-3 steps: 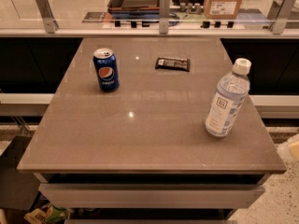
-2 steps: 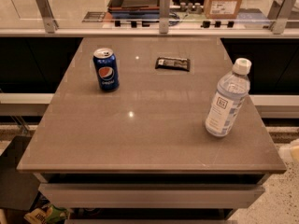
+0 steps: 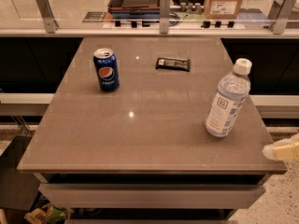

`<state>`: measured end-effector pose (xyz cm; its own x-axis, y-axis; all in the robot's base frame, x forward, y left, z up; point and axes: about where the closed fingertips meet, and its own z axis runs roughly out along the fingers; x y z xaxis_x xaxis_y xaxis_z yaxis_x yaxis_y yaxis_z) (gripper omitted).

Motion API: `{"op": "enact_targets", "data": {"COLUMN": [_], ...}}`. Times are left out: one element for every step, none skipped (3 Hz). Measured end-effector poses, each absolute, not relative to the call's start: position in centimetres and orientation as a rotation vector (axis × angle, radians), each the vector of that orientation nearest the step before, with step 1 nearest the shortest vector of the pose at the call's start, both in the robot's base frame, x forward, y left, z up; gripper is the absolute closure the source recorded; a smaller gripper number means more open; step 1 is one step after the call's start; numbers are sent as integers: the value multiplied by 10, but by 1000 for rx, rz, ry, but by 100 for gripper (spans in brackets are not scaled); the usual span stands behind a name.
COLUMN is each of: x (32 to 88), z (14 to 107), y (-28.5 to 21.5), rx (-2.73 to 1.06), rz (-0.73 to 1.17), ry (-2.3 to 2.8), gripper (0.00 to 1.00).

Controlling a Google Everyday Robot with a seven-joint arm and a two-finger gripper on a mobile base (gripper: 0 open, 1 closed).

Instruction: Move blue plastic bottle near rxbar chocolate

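The blue plastic bottle [image 3: 227,101], clear bluish with a white cap and white label, stands upright on the right side of the brown table [image 3: 140,134]. The rxbar chocolate [image 3: 173,63], a thin dark bar, lies flat at the far middle of the table, well apart from the bottle. My gripper [image 3: 281,150] shows only as a pale tip at the right edge of the view. It is just off the table's front right corner, below and to the right of the bottle, not touching it.
A blue Pepsi can [image 3: 106,69] stands upright at the far left of the table. A glass rail with metal posts [image 3: 164,13] runs behind the table's far edge, with a cardboard box [image 3: 224,0] beyond it. Shelves sit under the tabletop.
The pale gripper tip has come a little further into view at the right edge. The bottle, the can and the bar have not moved.
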<state>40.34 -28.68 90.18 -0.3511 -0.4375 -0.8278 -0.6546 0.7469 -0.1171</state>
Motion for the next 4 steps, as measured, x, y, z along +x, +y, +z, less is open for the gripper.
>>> {"op": "enact_targets", "data": {"x": [404,404,415,431], "z": [898,898,893,898], "y": [-287,-279,-263,-243], "rx": [-825,-791,-737,-715], "rz": [289,330,410,493], "ry": [2025,2002,1931,1831], "gripper": [0,0,0,0]}}
